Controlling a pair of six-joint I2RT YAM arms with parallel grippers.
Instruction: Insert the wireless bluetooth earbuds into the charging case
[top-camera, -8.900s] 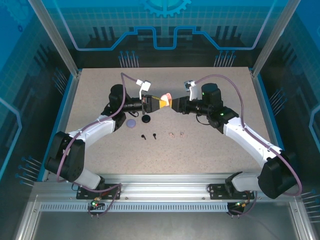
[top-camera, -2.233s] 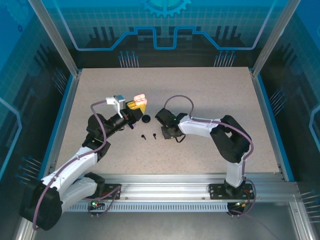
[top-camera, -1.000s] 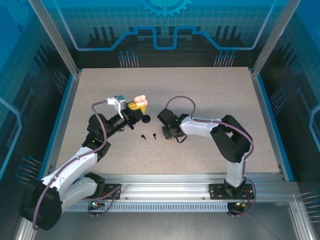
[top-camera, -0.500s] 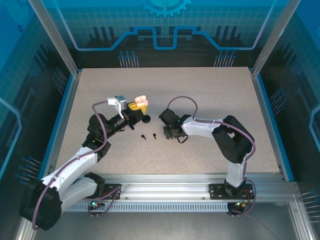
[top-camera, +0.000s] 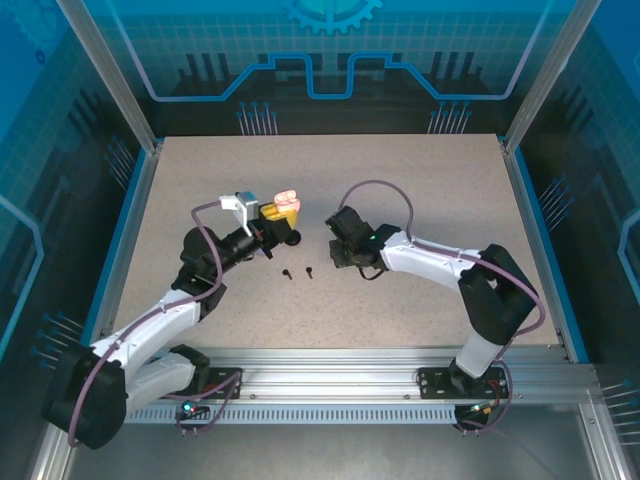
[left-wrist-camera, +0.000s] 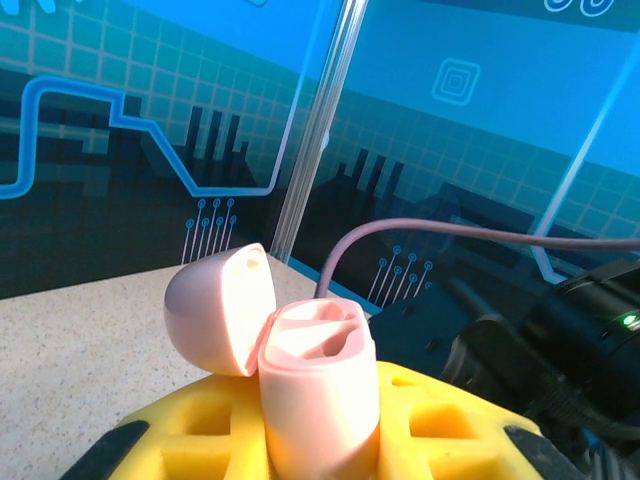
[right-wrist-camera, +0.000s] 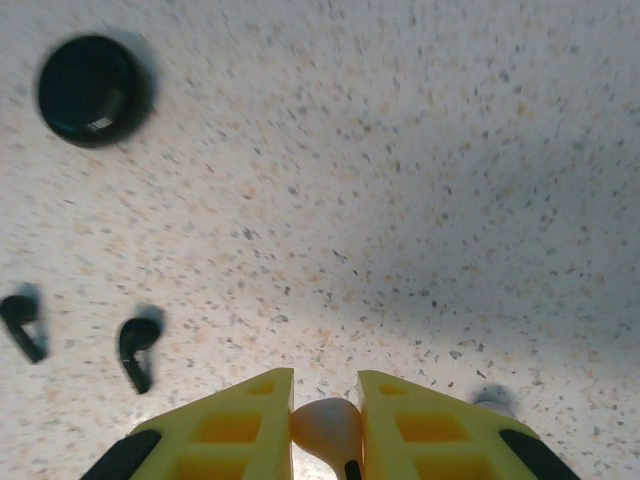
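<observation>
The pale pink plastic charging case (left-wrist-camera: 320, 400) looks smooth with a soft shine. The yellow plastic fingers (left-wrist-camera: 440, 420) look dull. The table top (right-wrist-camera: 420, 150) is matt and speckled like stone. The round black plastic case (right-wrist-camera: 92, 90) is glossy. The two black earbuds (right-wrist-camera: 137, 345) shine a little. The pale pink earbud (right-wrist-camera: 325, 425) is smooth.

The top camera looks down from high above the near edge over the whole table (top-camera: 420, 190). The left wrist camera faces level, close behind the pink case (left-wrist-camera: 318, 400). The right wrist camera looks down, near the table, sharing the black case (right-wrist-camera: 92, 88) and black earbuds (right-wrist-camera: 137, 345) with the top view.
</observation>
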